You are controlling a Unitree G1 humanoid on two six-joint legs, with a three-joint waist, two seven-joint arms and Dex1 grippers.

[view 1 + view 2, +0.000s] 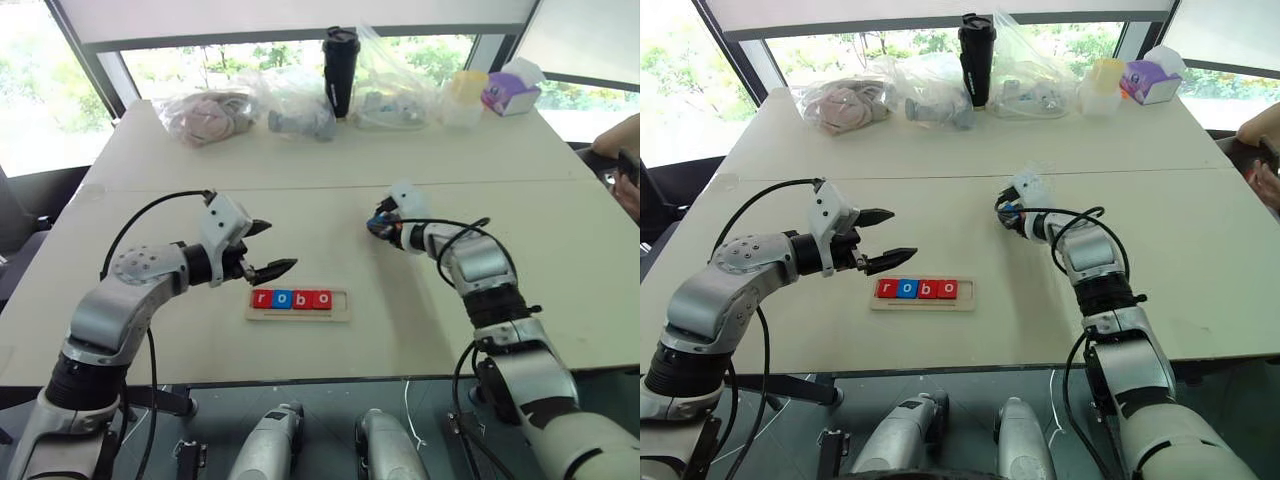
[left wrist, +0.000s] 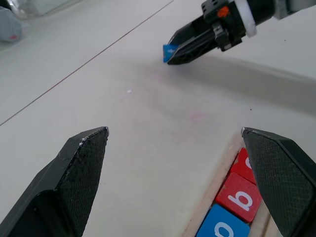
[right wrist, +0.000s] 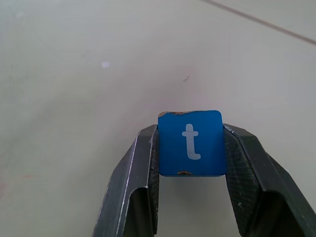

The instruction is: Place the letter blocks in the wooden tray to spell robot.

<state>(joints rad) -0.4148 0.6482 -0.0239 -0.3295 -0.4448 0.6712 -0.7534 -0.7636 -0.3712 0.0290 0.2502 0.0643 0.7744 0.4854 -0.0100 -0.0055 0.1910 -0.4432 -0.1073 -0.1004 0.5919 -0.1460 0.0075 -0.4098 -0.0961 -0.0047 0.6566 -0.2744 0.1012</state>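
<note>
Right gripper (image 3: 190,148): clamped on the blue "t" block (image 3: 190,143), one finger pressed to each side edge of the tile, its white letter facing the wrist camera. From the head view the claw sits over the bare table (image 1: 560,260), at about 2 o'clock from the tray and well apart from it.

Left gripper (image 1: 266,249): jaws spread wide, nothing between them. It hangs well above the tabletop at about 10 o'clock from the tray, fingertips aimed to the right, across the table behind the tray.

Wooden tray (image 1: 340,305): lies flat near the front middle of the table, long side running left to right.

Blocks in the tray (image 1: 291,299): four tiles side by side, touching, reading r, o, b, o from the left; red, blue, red, red. The slot at the tray's right end is bare wood.

Far edge of table, 12 o'clock: a black tumbler (image 1: 340,70) standing upright among clear plastic bags (image 1: 290,100), with a purple tissue box (image 1: 510,92) toward 1 o'clock.
</note>
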